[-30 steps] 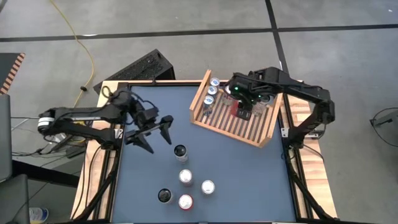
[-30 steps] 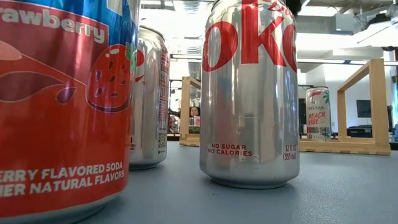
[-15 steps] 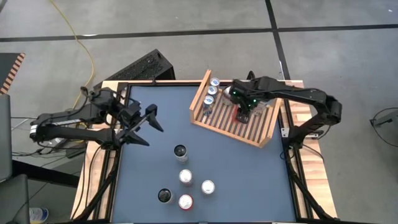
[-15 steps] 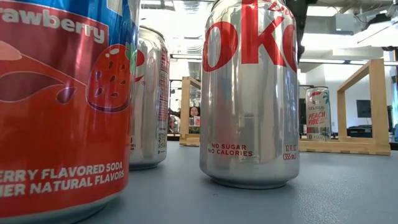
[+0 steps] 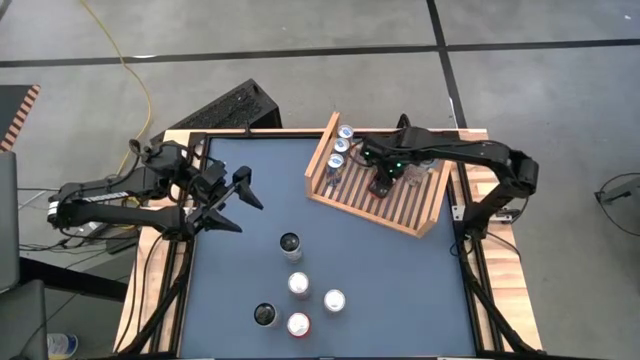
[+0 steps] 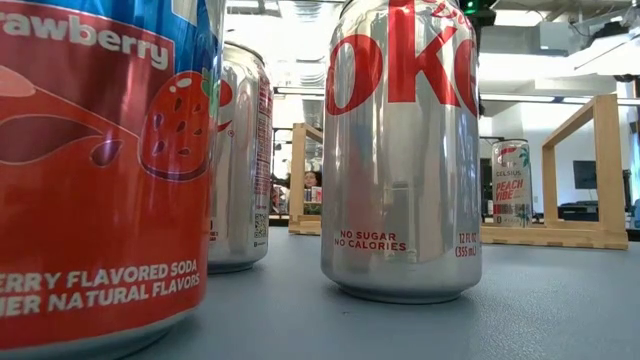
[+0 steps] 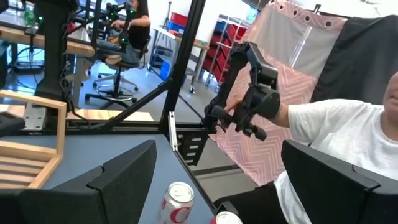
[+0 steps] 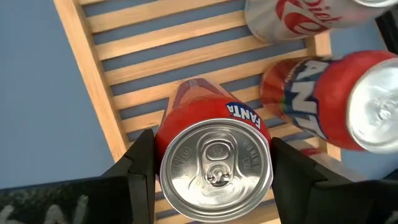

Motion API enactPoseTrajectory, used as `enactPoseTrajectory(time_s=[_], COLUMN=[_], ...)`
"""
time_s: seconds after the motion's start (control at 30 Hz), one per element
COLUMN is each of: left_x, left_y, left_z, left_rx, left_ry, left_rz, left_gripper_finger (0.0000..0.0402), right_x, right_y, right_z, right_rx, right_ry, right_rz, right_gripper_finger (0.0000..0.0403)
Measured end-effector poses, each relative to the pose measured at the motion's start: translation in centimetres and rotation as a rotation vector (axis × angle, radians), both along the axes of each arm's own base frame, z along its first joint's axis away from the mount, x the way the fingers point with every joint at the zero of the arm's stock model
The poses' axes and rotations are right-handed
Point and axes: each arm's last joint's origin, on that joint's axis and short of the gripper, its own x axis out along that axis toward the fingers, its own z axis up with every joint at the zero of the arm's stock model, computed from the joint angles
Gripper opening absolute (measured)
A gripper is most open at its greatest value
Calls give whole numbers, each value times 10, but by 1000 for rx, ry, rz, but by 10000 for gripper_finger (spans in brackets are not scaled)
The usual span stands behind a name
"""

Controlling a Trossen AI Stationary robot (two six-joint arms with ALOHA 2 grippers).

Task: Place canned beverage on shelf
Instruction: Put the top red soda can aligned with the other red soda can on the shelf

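between the right gripper's [image 8: 211,180] fingers, gripped at mid-opening: red aluminium fanta can [image 8: 214,155], upright over the light wooden slatted shelf [image 5: 375,190]. set it flat on the slats just clear of the second fanta can [image 8: 329,102] beside it, then release. left gripper [image 5: 228,203] wide open, empty.

Light wooden slatted shelf [image 5: 400,205], red Fanta can [image 8: 214,140], blue-grey table [image 5: 380,280]
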Motion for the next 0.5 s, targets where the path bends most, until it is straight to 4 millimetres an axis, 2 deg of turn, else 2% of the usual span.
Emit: enactPoseTrajectory(time_s=[0.2,0.5], left_x=[0,0], left_y=[0,0], left_z=[0,-1], left_rx=[-2,-5], left_ry=[3,14], left_rz=[0,1], left_gripper_finger=[334,334], right_x=[8,0], right_y=[-4,-9], right_z=[-13,-5], right_rx=[1,-12], right_ry=[49,33], right_rz=[14,-8], right_gripper_finger=[199,199])
